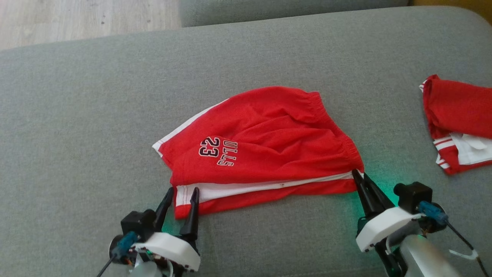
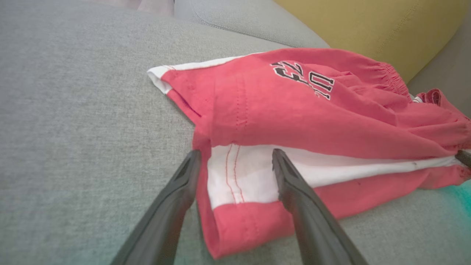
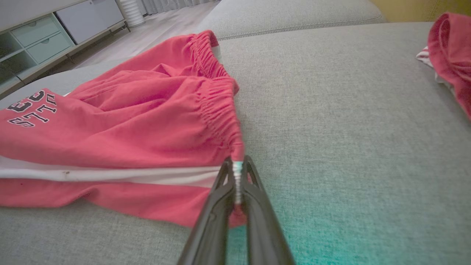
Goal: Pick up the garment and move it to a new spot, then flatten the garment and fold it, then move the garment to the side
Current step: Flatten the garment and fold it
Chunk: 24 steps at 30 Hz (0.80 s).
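Observation:
The garment (image 1: 265,142) is a pair of red shorts with white side stripes and a black "23" print, lying rumpled on the grey sofa seat (image 1: 96,115). My left gripper (image 1: 181,190) is open, its two fingers straddling the near left hem corner of the shorts (image 2: 239,176) without pinching it. At the near right corner my right gripper (image 1: 358,175) is shut on the waistband end of the shorts (image 3: 237,151), the elastic edge pinched between its fingers (image 3: 217,206).
A second red and white garment (image 1: 459,119) lies crumpled at the right edge of the seat. A wooden floor (image 1: 77,19) shows beyond the sofa's far left edge. Pale drawers (image 3: 44,36) stand across the room.

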Available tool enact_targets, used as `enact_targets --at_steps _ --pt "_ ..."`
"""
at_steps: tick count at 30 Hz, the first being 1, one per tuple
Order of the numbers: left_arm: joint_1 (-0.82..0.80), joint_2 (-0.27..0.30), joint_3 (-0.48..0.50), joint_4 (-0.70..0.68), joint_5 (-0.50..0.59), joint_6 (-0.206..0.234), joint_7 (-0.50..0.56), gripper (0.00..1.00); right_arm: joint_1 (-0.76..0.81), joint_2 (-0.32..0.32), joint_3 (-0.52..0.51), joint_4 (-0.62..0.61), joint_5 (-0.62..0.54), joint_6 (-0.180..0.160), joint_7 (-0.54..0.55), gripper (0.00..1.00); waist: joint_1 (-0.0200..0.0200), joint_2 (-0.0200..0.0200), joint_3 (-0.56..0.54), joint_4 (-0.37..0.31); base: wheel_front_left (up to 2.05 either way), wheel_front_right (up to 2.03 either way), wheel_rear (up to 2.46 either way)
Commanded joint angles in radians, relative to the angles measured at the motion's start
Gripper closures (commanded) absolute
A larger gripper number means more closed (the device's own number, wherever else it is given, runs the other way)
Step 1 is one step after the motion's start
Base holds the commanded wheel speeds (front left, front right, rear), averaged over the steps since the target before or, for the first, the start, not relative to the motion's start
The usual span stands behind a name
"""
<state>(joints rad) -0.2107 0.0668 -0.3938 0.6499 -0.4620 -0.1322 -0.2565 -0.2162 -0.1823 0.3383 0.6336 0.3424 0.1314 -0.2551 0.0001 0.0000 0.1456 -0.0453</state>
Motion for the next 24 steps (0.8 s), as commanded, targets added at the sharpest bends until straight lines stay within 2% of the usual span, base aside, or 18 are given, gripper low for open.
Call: enact_targets --at_steps 1,13,24 --pt "-0.029 0.011 0.022 -0.009 -0.007 0.002 -0.005 0.00 -0.025 -0.006 0.007 -0.027 -0.008 -0.001 -0.007 1.00 -0.0001 0.0000 0.003 -0.002 0.00 0.00 0.00" --pt "-0.007 0.010 -0.079 0.008 -0.085 0.002 -0.005 0.00 -0.020 0.009 -0.017 -0.017 -0.022 -0.001 -0.007 1.00 -0.0001 0.0000 -0.002 0.012 0.00 0.00 0.00" --pt "0.002 0.023 -0.114 0.046 -0.130 0.002 -0.005 0.00 -0.009 0.017 -0.018 -0.010 -0.024 -0.001 -0.007 1.00 -0.0001 0.0000 -0.026 0.021 0.00 0.00 0.00"
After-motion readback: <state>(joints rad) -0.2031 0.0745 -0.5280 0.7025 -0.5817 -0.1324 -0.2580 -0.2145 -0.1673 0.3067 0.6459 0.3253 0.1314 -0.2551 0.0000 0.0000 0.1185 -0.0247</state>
